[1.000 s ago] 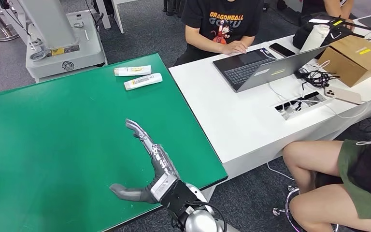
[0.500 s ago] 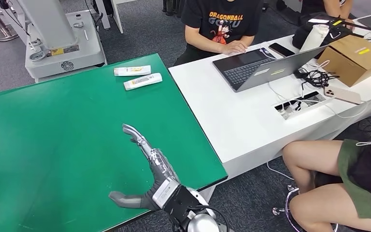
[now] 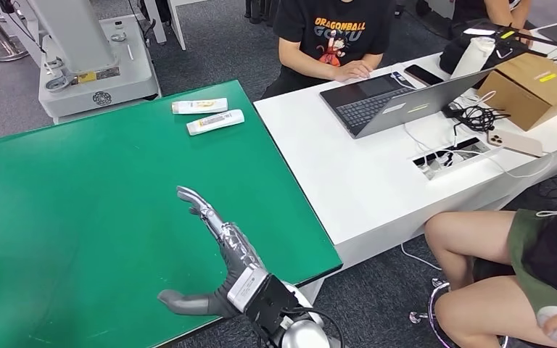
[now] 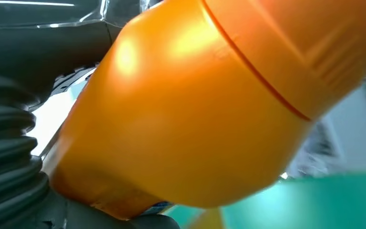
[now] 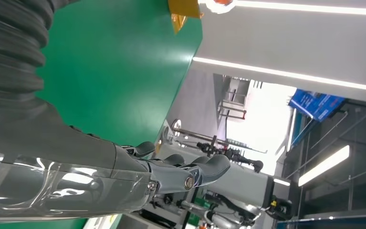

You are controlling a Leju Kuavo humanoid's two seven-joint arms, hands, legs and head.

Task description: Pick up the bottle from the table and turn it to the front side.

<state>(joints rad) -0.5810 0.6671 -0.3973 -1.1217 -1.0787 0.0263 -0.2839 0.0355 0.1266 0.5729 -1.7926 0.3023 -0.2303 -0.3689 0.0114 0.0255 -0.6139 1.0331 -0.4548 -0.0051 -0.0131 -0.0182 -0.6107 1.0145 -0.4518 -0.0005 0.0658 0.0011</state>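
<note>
Left wrist view: left hand [image 4: 9,157] grips glossy rounded orange bottle [image 4: 186,109].

the head view looks forward and down from high over the green bench [image 3: 101,188]. the left wrist view sits pressed close against an orange bottle [image 4: 186,109]. the right wrist view, turned sideways, looks along its fingers [image 5: 205,172] across the same green bench into the room.

Orange bottle [image 4: 190,109] fills the left wrist frame, cap end cut off at upper right, label unreadable, left hand's fingers [image 4: 124,222] mostly hidden beneath it; small print on two white tubes [image 3: 207,114], head view, illegible.
</note>
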